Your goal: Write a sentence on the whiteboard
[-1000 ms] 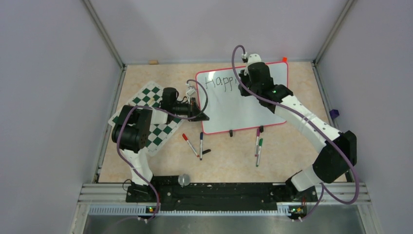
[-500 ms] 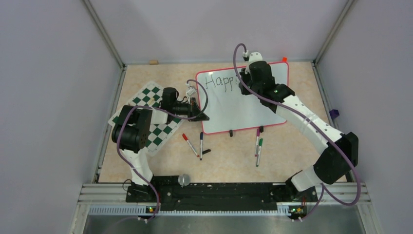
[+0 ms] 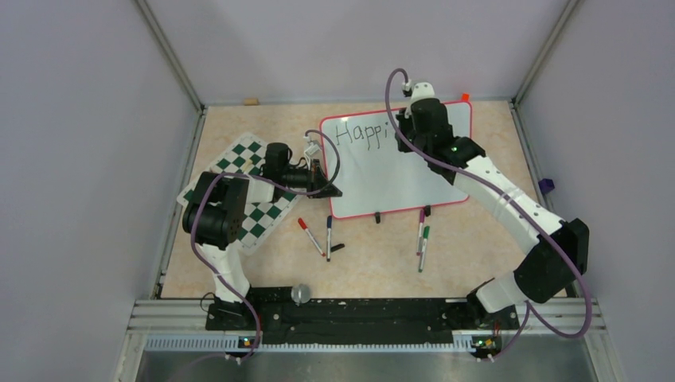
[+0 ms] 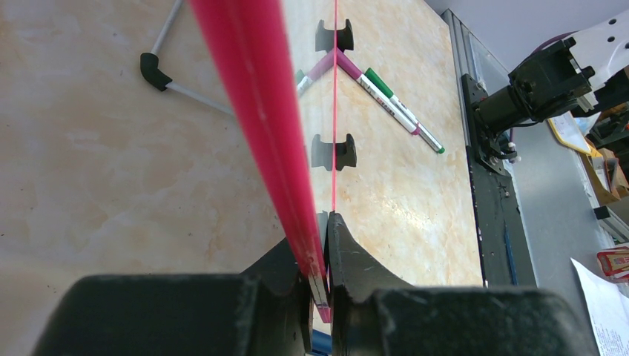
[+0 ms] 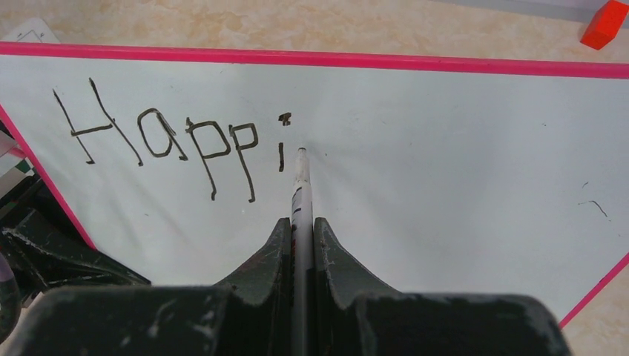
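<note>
Red whiteboard (image 4: 252,89) frame between left fingers (image 4: 360,263)

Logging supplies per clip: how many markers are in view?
5. Red marker, blue marker, purple marker and green marker lie before the whiteboard; fifth marker in right gripper. Others may be hidden.

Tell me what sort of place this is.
Probably a robotics lab test cell: left arm and right arm bolted to a rail, plain grey walls boxing in the table, props like a whiteboard and markers.
</note>
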Robot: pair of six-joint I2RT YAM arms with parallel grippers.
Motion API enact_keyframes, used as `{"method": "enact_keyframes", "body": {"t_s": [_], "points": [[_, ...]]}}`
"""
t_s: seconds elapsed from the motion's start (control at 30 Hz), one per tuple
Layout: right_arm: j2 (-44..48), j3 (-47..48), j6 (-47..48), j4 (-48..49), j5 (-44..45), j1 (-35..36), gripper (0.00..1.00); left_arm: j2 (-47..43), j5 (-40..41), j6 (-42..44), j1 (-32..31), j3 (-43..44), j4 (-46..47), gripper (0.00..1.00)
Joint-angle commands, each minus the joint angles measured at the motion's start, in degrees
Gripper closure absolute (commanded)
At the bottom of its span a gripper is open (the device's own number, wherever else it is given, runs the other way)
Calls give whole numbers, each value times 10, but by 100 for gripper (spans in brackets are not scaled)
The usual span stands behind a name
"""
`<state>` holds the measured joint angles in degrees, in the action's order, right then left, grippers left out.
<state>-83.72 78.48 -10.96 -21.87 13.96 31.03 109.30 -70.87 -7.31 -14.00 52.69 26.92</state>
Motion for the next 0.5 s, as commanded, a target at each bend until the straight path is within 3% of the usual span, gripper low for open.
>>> {"method": "enact_keyframes", "body": {"t_s": [0.0, 0.47], "points": [[-4, 30, 3, 29, 11, -8, 100, 14, -2, 58, -12, -21, -20, 100], [-6, 5, 4, 32, 24, -8, 100, 14, -3, 57, -12, -21, -20, 100]]}}
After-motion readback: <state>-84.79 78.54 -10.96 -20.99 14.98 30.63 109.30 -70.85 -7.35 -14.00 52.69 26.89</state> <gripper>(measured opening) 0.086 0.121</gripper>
